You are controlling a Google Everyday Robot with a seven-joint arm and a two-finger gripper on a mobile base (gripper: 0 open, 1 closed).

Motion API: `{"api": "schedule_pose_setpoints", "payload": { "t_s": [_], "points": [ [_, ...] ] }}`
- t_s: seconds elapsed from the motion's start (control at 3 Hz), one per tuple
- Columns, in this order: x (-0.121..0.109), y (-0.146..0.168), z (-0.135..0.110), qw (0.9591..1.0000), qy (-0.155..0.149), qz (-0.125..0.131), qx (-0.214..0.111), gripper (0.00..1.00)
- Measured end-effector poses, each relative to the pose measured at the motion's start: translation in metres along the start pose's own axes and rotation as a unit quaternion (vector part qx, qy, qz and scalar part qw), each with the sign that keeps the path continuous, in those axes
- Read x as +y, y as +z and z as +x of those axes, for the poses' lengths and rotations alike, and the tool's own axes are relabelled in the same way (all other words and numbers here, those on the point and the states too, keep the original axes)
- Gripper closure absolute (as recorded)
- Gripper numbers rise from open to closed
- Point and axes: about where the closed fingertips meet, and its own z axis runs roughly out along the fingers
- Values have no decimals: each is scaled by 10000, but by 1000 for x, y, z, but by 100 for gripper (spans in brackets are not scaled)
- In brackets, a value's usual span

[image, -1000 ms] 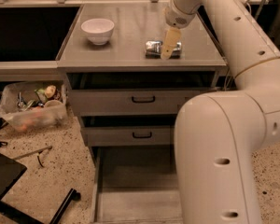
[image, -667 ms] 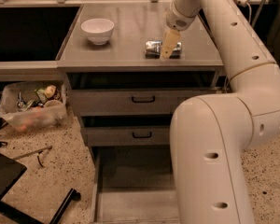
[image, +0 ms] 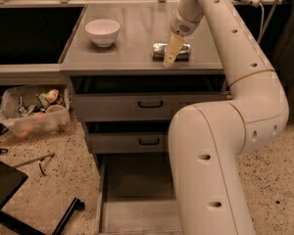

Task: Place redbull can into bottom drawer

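Note:
The redbull can (image: 159,50) lies on its side on the grey counter (image: 132,33), right of the middle. My gripper (image: 172,51) hangs down over the middle of the can, its pale fingers (image: 171,48) in front of it and a little above the counter top. The bottom drawer (image: 134,195) is pulled out at floor level below the cabinet, a long grey tray partly hidden by my arm.
A white bowl (image: 102,31) stands on the counter to the left. Two shallower drawers with black loop handles (image: 150,104) sit below the counter. A clear bin of clutter (image: 34,112) and black chair legs (image: 19,199) are on the floor at left. My big white arm (image: 220,151) fills the right.
My arm has shifted slightly; the gripper stays over the can, which has not moved.

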Motion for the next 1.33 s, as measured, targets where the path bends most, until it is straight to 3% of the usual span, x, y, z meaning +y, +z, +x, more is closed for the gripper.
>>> {"api": "schedule_pose_setpoints", "payload": {
  "t_s": [0.33,0.67,1.33],
  "points": [
    [5,9,-1,9999,-3,-130,51,0],
    [5,9,-1,9999,-3,-131,52,19],
    [5,9,-1,9999,-3,-131,52,65]
  ]
}}
